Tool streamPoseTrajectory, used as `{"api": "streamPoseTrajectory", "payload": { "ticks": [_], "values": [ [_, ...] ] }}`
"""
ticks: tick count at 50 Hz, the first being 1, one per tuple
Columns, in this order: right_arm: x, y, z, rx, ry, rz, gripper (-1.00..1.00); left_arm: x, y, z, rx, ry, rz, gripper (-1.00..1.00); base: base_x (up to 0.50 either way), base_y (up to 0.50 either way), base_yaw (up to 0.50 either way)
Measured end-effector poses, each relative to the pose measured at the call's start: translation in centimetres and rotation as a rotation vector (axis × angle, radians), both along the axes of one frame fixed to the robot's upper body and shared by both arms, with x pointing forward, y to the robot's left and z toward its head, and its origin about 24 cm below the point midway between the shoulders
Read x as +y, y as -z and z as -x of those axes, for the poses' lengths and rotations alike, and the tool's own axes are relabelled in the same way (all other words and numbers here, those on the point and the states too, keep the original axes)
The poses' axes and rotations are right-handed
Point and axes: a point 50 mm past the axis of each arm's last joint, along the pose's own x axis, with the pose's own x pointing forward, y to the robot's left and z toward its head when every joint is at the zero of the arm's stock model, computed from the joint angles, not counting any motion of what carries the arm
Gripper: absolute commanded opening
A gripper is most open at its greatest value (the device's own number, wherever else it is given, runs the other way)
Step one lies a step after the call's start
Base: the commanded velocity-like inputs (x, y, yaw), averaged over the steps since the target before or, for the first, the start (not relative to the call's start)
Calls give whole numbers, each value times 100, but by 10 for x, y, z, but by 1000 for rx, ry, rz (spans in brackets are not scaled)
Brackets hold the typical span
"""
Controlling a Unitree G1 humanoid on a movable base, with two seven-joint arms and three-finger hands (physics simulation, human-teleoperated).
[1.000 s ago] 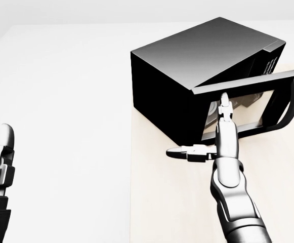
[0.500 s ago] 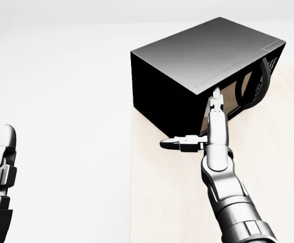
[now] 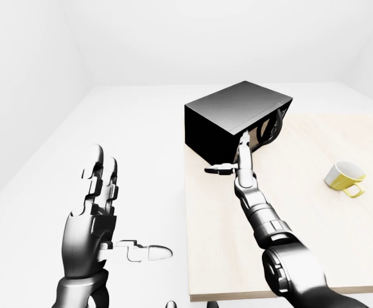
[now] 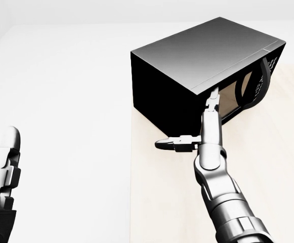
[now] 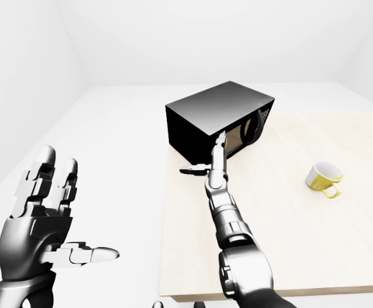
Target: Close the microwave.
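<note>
Door now shut; microwave (image 4: pixel 202 61) front faces head-view lower right.

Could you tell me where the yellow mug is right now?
In the left-eye view the yellow mug stands upright on the table near the right edge, well right of the microwave.

Table (image 3: pixel 314 256): a pale wooden top, seen in the right half of the left-eye view, set on a white floor (image 3: pixel 128 128). Two items are carried directly on it. Microwave (image 3: pixel 228 119): black, placed at the top-left corner of the table, its door shown shut. Cup (image 3: pixel 345 178): yellow with a white inside, standing upright near the right edge, well apart from the microwave.
</note>
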Motion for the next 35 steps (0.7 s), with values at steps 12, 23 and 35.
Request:
{"api": "streamPoseTrajectory", "payload": {
  "ticks": [12,23,35],
  "values": [
    [0,0,0,-1,3,1,100,0,-1,1,-6,0,-1,100,1,0,0],
    [-10,-26,16,-117,-36,-48,100,0,-2,1,-7,0,-2,100,0,0,0],
    [-20,-53,78,-309,-93,-52,100,1,-1,2,-4,2,-3,100,0,0,0]
  ]
}}
